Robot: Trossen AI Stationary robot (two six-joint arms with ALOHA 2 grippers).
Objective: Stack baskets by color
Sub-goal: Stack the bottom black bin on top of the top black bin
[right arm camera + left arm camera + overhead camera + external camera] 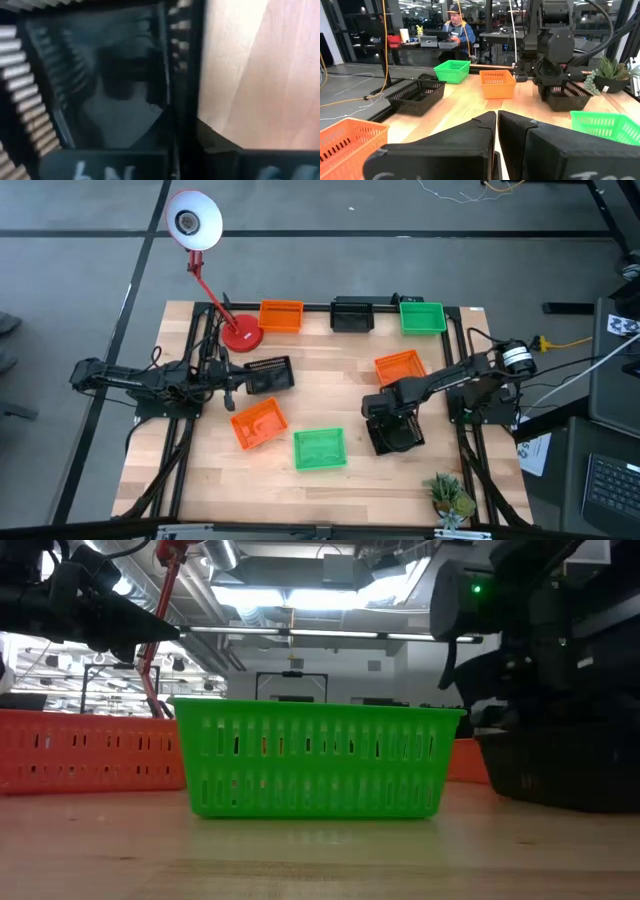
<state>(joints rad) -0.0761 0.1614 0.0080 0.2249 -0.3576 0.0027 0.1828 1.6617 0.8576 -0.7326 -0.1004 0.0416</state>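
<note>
A black basket [402, 438] stands on the table at the near right, with my right gripper [388, 418] pointing down onto it, shut on its wall. Other baskets rest on their bottoms. Along the far edge are an orange one [281, 316], a black one [352, 314] and a green one [422, 317]. Mid-table are a black one [268, 375] and an orange one [398, 367]. Nearer are an orange one [259, 424] and a green one [319, 448]. My left gripper [233, 384] waits shut and level at the left, next to the mid-table black basket. My right gripper [182, 157] has a side wall of the black basket, at its rim [186, 75], between its two fingers, one inside the basket and one outside. The fingers come from above, pointing down. The basket stands upright with its bottom [560, 802] on the table.
A red-based desk lamp [240, 335] stands at the far left, its white head out past the table's edge. A small potted plant [450, 495] sits at the near right corner. Bare wood shows along the near edge. A person sits at a desk beyond the table [454, 25].
</note>
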